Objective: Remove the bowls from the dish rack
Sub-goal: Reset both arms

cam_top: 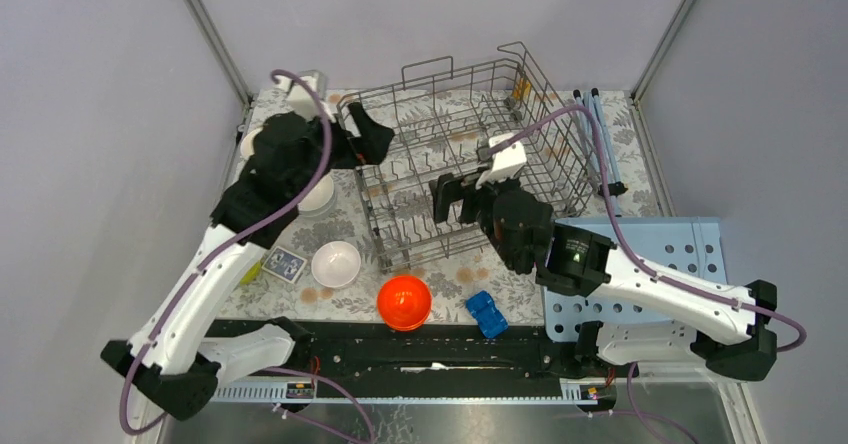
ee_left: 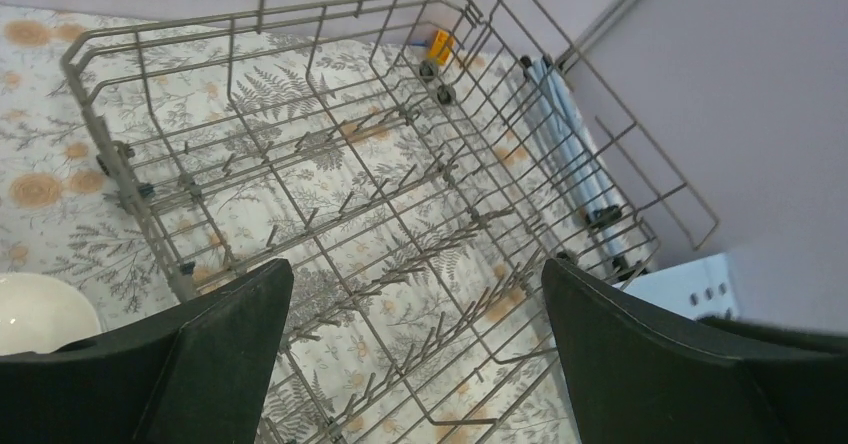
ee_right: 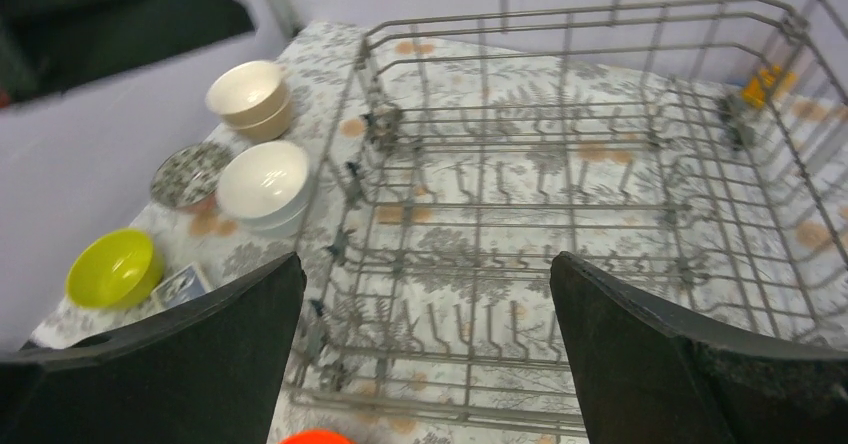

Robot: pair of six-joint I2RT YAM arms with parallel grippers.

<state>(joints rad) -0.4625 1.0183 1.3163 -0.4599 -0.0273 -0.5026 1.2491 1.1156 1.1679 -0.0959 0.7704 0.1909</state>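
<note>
Rack (cam_top: 560,154) is open on top, so there is room to drop in between the upright tine rows. Its tall wire sides at the far and right edges block side entry. Left claw (cam_top: 368,132) sits at the rack's left wall and right claw (cam_top: 455,202) over its near part, both with jaws wide. The strip left of the rack is crowded: cream bowls (ee_right: 248,92), white stack (ee_right: 264,189), patterned bowl (ee_right: 190,174), green bowl (ee_right: 113,267), card box (cam_top: 285,264). In front stand a white bowl (cam_top: 336,263), orange bowl (cam_top: 404,301) and toy car (cam_top: 488,314), with bare desk (cam_top: 450,264) in the gaps.
</note>
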